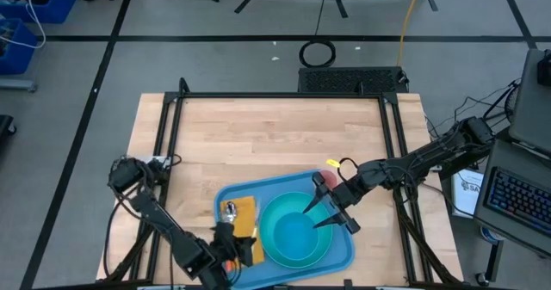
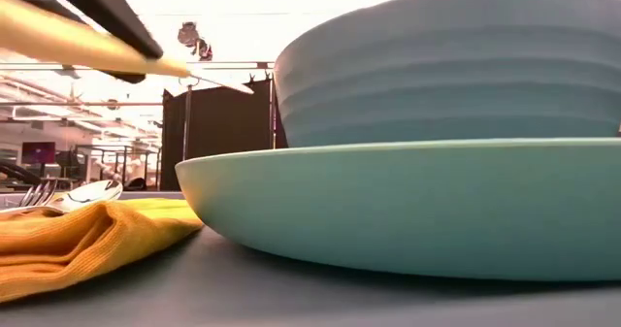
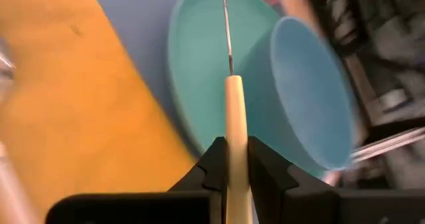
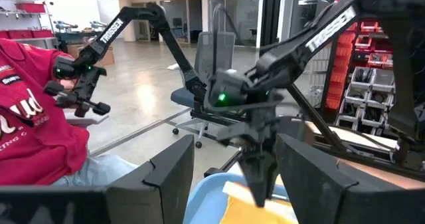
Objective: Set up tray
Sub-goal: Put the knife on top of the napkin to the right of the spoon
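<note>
The blue tray [image 1: 344,251] lies at the table's near edge. A teal plate [image 1: 297,238] rests on it, and a blue bowl [image 2: 456,65] stands in the plate [image 2: 408,211]. A yellow napkin [image 1: 241,225] covers the tray's left part, with a fork and spoon [image 2: 87,193] lying on it. My left gripper [image 1: 234,243] is over the napkin's near end, shut on a knife [image 3: 234,117]. My right gripper [image 1: 331,206] is open above the bowl's right rim and holds nothing. My left gripper pinches the knife's cream handle [image 3: 236,151] between its two fingers [image 3: 212,164], which lie along the handle. The blade [image 3: 227,24] sticks out ahead, over the plate [image 3: 199,64]. The knife is lifted clear above the napkin [image 2: 68,235], its blade tip [image 2: 218,80] slanting slightly down.
Bare wood table [image 1: 267,135] stretches beyond the tray to the far edge. A black frame [image 1: 284,95] borders the table. A small pink object [image 1: 331,163] lies at the tray's far right corner. A person in a red top [image 4: 33,117] is at the table's near side.
</note>
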